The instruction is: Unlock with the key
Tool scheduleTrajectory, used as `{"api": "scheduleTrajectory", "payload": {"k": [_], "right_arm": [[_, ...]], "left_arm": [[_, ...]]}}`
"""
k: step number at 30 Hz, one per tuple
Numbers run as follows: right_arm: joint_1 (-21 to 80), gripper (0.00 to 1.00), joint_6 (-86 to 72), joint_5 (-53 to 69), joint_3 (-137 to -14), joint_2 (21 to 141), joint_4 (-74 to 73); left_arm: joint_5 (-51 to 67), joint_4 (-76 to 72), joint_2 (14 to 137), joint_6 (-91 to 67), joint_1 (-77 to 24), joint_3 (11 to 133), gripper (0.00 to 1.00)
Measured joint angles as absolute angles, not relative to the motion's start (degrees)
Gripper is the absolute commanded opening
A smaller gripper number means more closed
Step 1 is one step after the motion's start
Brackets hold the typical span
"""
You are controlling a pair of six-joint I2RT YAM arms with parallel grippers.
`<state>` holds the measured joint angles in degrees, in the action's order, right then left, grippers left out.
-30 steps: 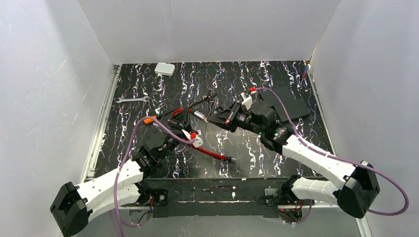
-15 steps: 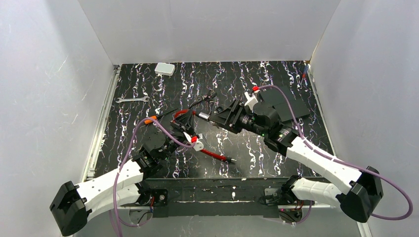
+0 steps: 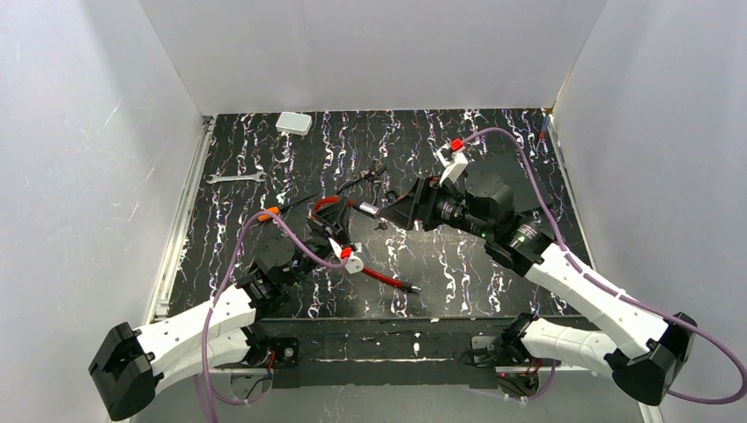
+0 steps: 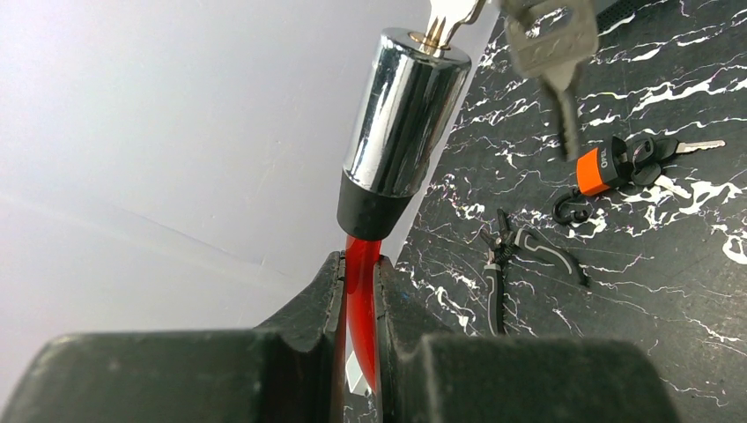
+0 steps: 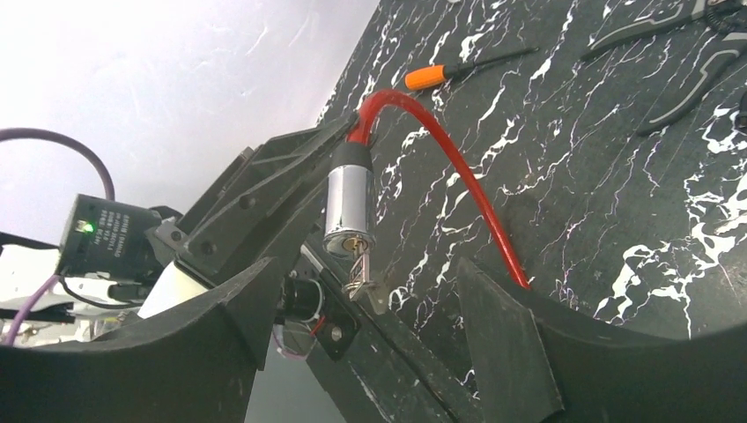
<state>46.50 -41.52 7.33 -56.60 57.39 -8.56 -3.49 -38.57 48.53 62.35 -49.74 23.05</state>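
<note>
While my left arm reaches in from the near left corner of the table, the left gripper (image 4: 357, 291) is clamped tight on the red cable (image 4: 361, 260) just below the chrome lock cylinder (image 4: 405, 106). My right arm stretches in from the near right corner, and the right gripper (image 5: 370, 304) is spread wide with nothing in it, just off the cylinder's end. The key (image 5: 357, 267) sits in that end face near mid-table, its long axis in line with the cylinder and its head toward the right gripper; it looks small and silvery, with a second key (image 4: 551, 44) dangling from it.
</note>
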Motion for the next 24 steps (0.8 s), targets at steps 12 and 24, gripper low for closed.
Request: {"api": "scheduleTrajectory", "payload": {"k": [12,24], "right_arm": [[46.52,0.67,-39.81,11.88,-58.08,66.26,-5.72],[46.52,0.01,-41.85,14.55,-59.33,68.40,-1.89]], "left_arm": [[-2.33,-38.41,48.56,62.06,-49.74,23.05,0.00],[-2.04,-38.19,48.53,61.91,-49.71,23.05,0.05]]}}
